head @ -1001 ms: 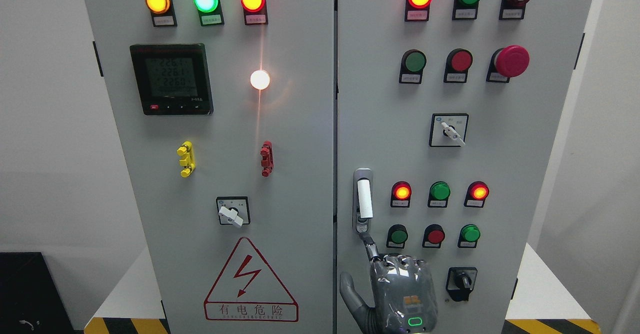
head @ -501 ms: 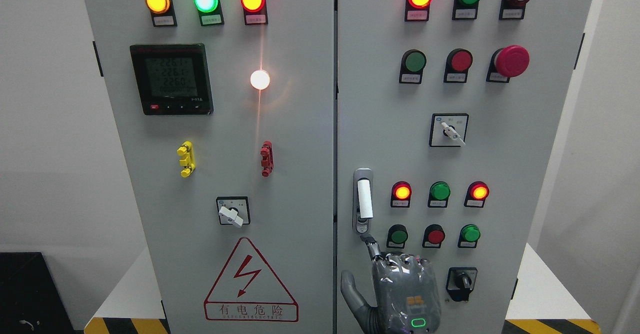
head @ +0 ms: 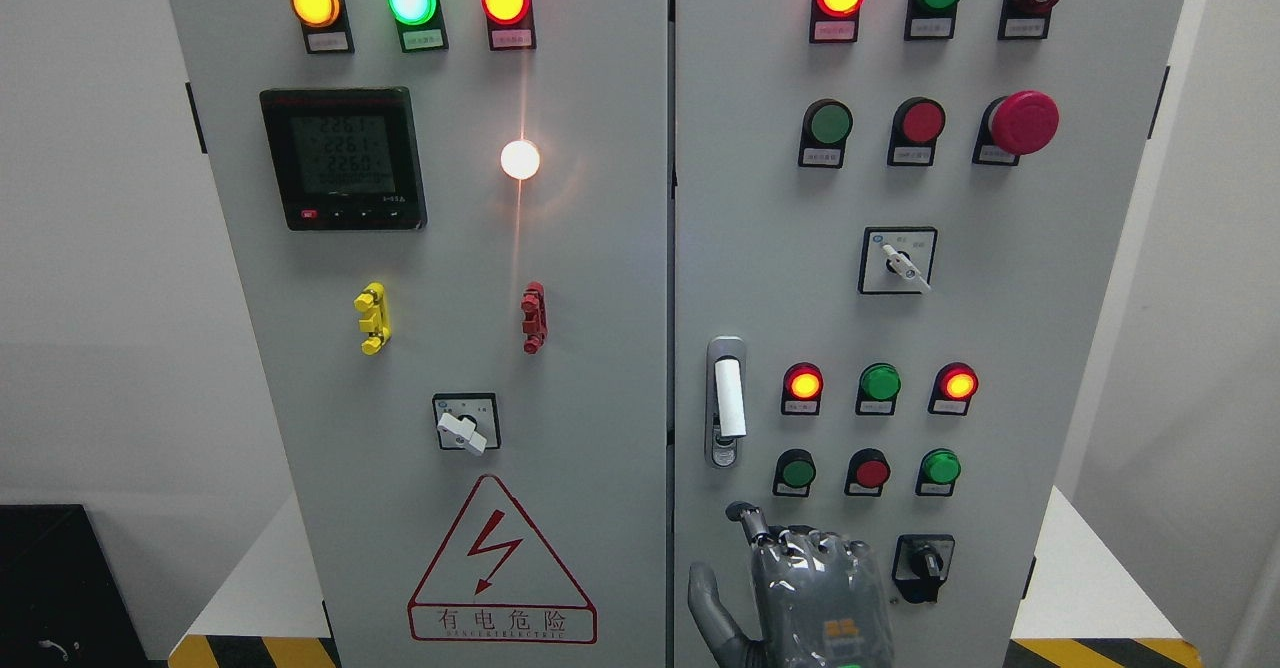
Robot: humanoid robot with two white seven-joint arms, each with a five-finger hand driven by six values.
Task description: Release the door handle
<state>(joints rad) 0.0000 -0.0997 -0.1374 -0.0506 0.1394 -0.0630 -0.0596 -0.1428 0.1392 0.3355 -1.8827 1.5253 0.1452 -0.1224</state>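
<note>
The right robot hand (head: 815, 593) rises from the bottom edge, which cuts off its wrist and arm, so only the grey back of the hand and the knuckles show. The small labels under the lamps and buttons are too fine to read, and the digits on the black meter (head: 343, 158) on the left door (head: 450, 248) are blurred. Both doors of the grey cabinet are shut, meeting at a narrow dark seam, so whatever is inside is hidden. The door handle (head: 727, 403), a white upright grip in a silver frame, sits near the left edge of the right door (head: 1000, 328), just left of a row of red and green lamps. The robot hand is below it and clearly apart from it, holding nothing. Its index finger (head: 750, 520) is bent, with the tip pointing up toward the handle but short of the frame. The other fingers are curled in so that only their knuckles show, and the thumb (head: 710, 598) juts out to the left. A black rotary switch (head: 922, 566) lies just right of the hand. The white counter (head: 1070, 568) under the cabinet shows at both lower sides.
</note>
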